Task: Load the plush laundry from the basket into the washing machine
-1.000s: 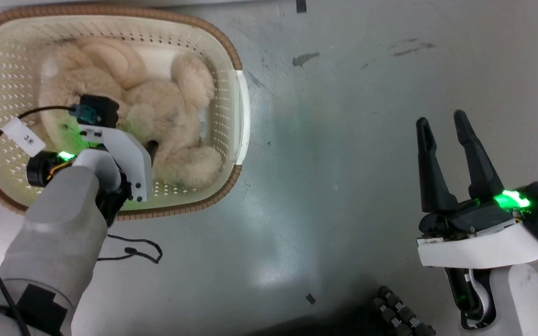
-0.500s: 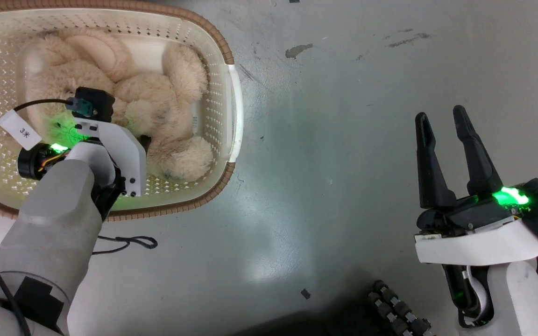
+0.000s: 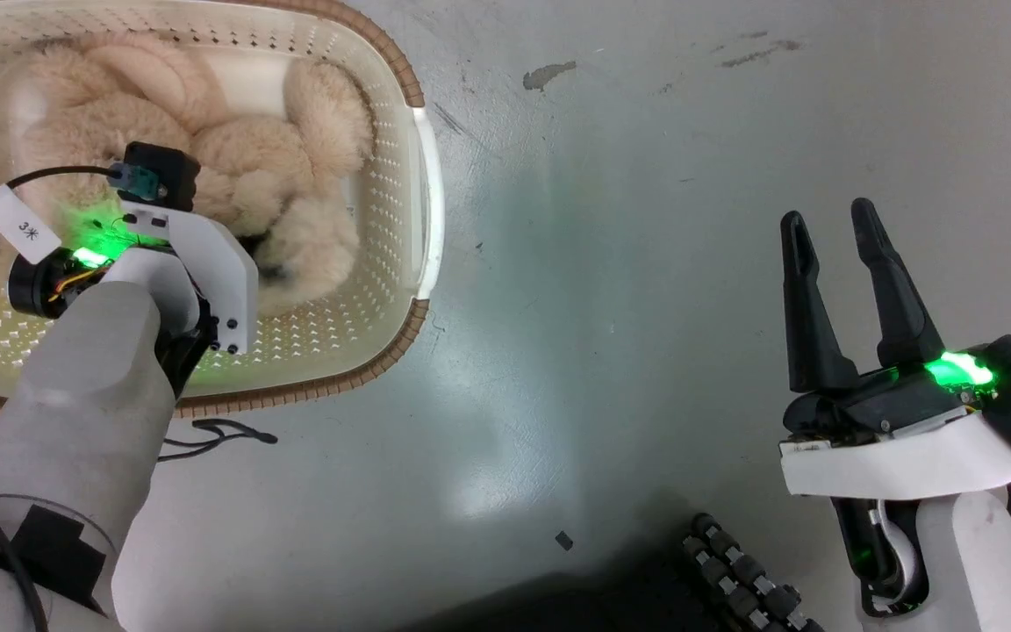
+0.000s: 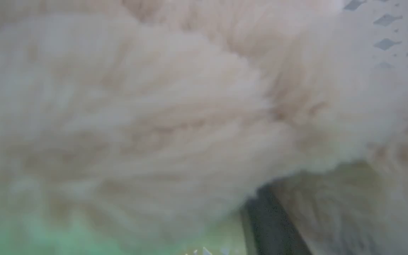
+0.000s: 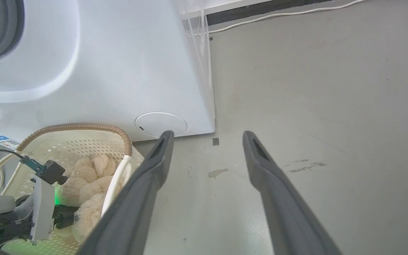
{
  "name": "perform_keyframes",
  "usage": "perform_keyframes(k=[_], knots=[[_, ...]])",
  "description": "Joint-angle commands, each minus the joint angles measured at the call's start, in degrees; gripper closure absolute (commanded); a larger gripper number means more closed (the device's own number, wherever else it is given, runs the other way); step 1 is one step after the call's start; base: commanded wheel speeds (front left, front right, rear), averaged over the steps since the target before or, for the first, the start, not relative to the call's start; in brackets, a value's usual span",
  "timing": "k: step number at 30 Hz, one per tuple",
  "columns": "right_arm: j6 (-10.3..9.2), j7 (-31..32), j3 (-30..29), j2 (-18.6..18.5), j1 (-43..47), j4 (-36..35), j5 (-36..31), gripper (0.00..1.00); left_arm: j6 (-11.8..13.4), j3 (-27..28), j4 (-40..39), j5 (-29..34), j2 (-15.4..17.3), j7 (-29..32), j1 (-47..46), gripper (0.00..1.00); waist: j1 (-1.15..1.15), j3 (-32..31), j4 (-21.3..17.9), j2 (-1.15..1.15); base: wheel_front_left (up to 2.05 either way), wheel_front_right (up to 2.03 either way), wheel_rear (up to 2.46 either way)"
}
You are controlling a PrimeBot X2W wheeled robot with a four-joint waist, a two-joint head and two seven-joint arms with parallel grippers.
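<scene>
The plush laundry [image 3: 286, 167] lies curled in the basket [image 3: 425, 211], covering most of its floor, with its limbs folded over one another. We judge it light, soft and springy. The shaggy fur will compress and could slip out of a shallow pinch, and the limbs will likely dangle once it is raised. A deep bite on a thick limb, or where the limbs meet the body, looks safer than a nip at fur alone. Nothing here is fragile; the risk is snagging the rim or dragging the light basket along.

The left tool [image 3: 264, 262] is sunk into the fur near the toy's middle, beneath its own wrist housing. In the left wrist view the fur presses against the lens in a blur, with one dark finger [image 4: 271, 226] showing, so we cannot tell whether it has closed on anything. The right tool [image 3: 826, 219] hangs over the floor [image 3: 611, 351], well apart from the basket, its fingers spread and holding nothing.

The washing machine [image 5: 112, 71] stands just behind the basket. Its opening is cut off at the frame corner, so we cannot tell how the door stands.
</scene>
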Motion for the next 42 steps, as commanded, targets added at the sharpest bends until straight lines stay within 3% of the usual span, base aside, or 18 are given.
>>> perform_keyframes(k=[1,9,17,31,34,42], knots=[[0.05,-0.49,-0.09,-0.04,-1.14,0.06,0.27,0.0,0.19,-0.61,0.54,0.23,0.02,0.59,-0.17,1.0,0.0,-0.06,0.05,0.0,0.0,0.0,0.0],[0.05,-0.49,-0.63,-0.04,-1.43,0.49,-0.16,0.0,-0.64,-1.73,-0.54,-0.56,0.07,-0.33,0.63,1.0,0.0,-1.68,1.04,0.0,0.0,0.0,0.0],[0.05,-0.49,-2.59,-0.04,-0.97,1.52,-1.87,0.0,-0.76,-1.06,-1.56,-2.4,-0.27,-6.68,2.81,1.0,0.0,-7.01,2.93,0.0,0.0,0.0,0.0],[0.05,-0.49,-5.13,-0.04,2.6,4.25,-5.71,0.0,-0.79,-0.97,-4.91,-4.23,-2.68,-15.76,11.98,1.0,0.0,-24.83,8.6,0.0,0.0,0.0,0.0],[0.05,-0.49,-5.57,-0.04,3.78,4.69,-6.57,0.0,-0.01,0.75,-8.92,-3.86,-2.38,-16.08,13.89,1.0,0.0,-28.54,9.83,0.0,0.0,0.0,0.0],[0.05,-0.49,-8.67,-0.04,7.16,5.19,-7.26,0.0,5.43,11.38,-31.19,2.26,1.36,-16.13,23.92,1.0,0.0,-35.36,12.69,0.0,0.0,0.0,0.0]])
